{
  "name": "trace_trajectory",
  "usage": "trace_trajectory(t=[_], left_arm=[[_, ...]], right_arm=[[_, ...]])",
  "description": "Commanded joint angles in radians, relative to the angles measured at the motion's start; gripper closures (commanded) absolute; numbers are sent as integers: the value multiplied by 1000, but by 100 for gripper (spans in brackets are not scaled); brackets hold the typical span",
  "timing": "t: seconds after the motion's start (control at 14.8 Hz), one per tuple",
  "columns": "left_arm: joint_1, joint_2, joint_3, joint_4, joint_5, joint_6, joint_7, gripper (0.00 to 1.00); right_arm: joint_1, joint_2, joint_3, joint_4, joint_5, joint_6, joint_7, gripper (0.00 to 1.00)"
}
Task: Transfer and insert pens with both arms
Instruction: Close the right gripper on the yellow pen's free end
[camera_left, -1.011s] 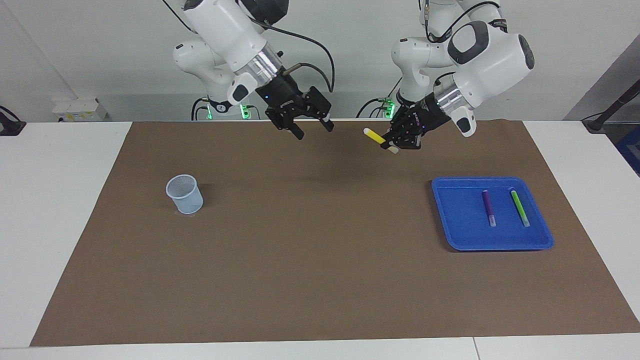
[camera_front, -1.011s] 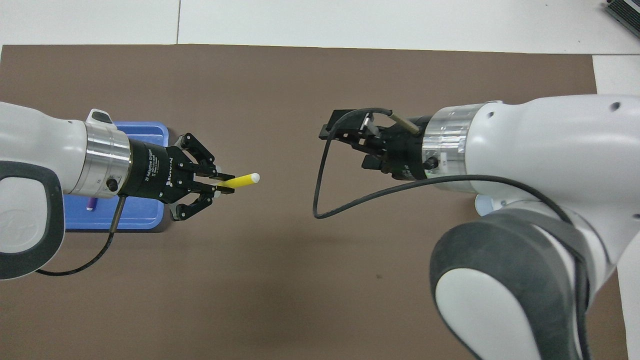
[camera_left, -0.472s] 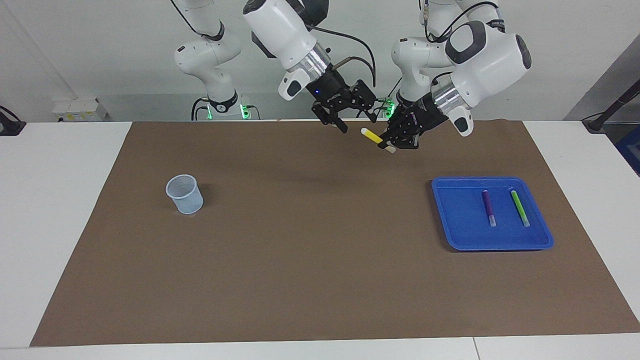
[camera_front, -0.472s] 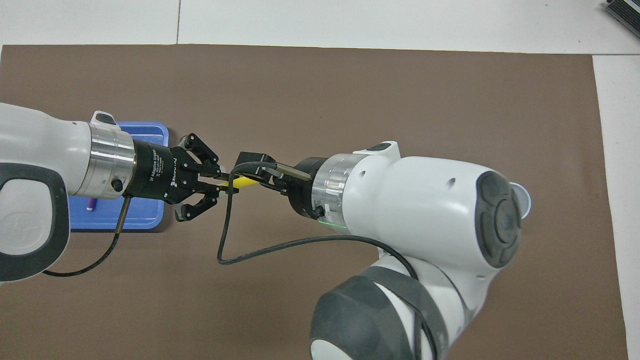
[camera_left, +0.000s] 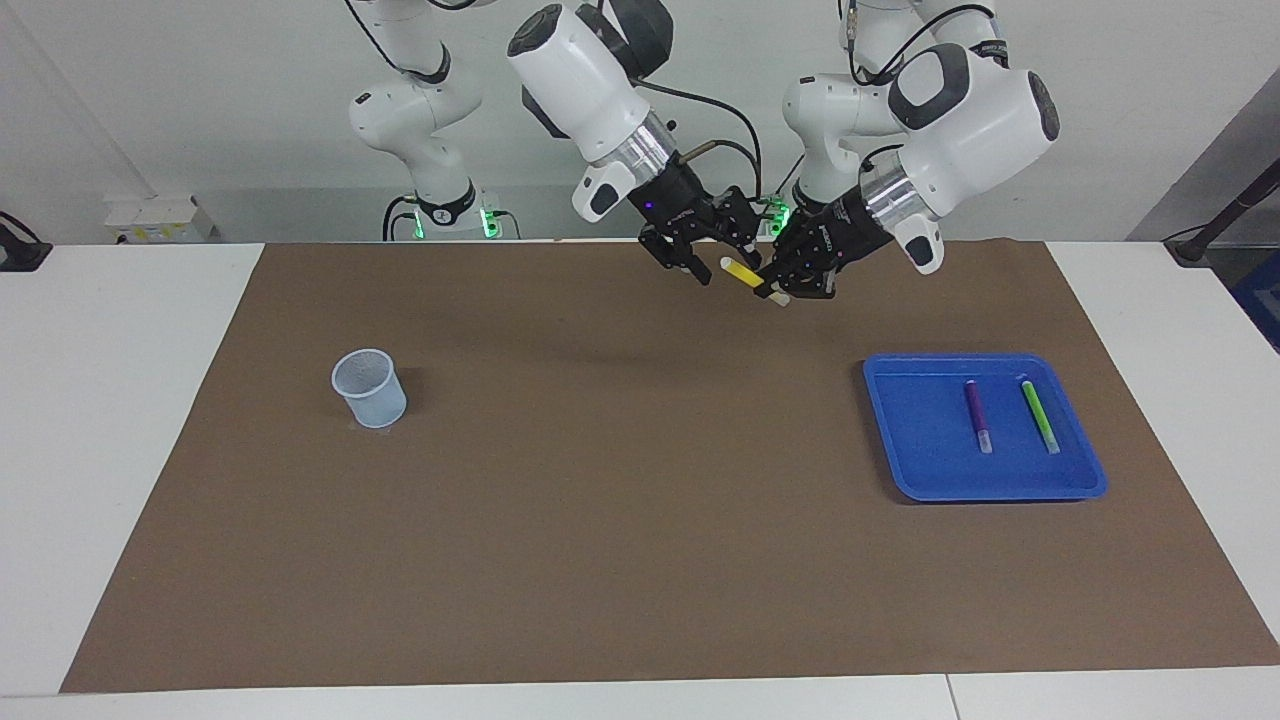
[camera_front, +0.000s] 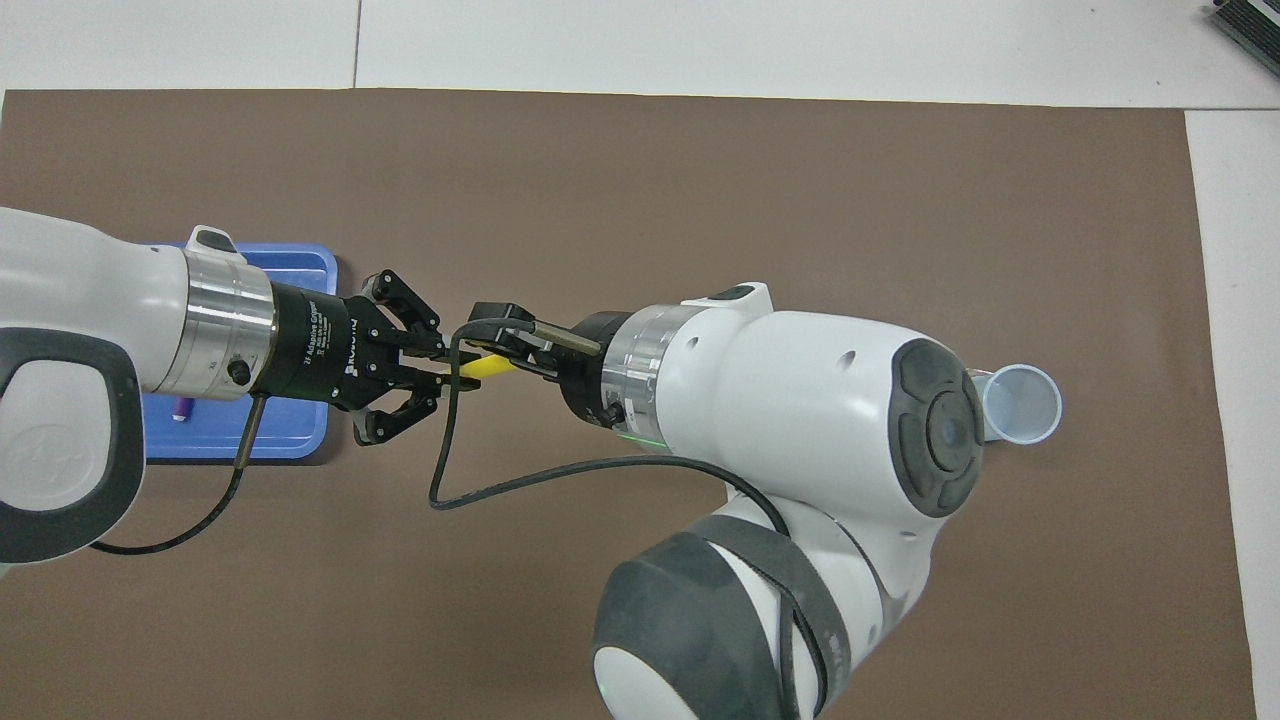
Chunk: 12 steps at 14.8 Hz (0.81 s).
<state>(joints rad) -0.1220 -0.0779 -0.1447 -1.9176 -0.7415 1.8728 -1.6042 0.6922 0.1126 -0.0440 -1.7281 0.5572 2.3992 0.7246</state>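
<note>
Left pincer (camera_left: 775, 288) clamps yellow pen (camera_left: 741, 271) midair over mat (camera_left: 600, 500) | right pincer (camera_left: 722, 262) straddles pen's free end, grip unclear | purple pen (camera_left: 976, 408), green pen (camera_left: 1039, 414) in tray (camera_left: 915, 470)

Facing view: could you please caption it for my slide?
Left gripper holds the yellow pen in mid-air as the right gripper comes to take it.
</note>
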Motion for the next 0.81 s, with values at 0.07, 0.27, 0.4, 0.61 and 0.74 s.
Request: trace_trajectory(t=[0.07, 0.27, 0.4, 0.61, 0.74], left_arm=[[-10, -37, 7, -40, -25, 20, -17, 100], [-10, -37, 7, -40, -25, 19, -17, 100], [-11, -37, 7, -41, -29, 19, -17, 100], [-18, -39, 7, -41, -29, 19, -17, 100], [-18, -42, 7, -44, -32, 19, -17, 100]], right_arm=[[1, -5, 0, -2, 24, 5, 4, 37], [3, -8, 0, -4, 24, 5, 38, 58], [10, -7, 0, -4, 24, 8, 61, 82], [9, -7, 0, -4, 26, 6, 62, 100], [7, -5, 0, -4, 26, 8, 59, 100]])
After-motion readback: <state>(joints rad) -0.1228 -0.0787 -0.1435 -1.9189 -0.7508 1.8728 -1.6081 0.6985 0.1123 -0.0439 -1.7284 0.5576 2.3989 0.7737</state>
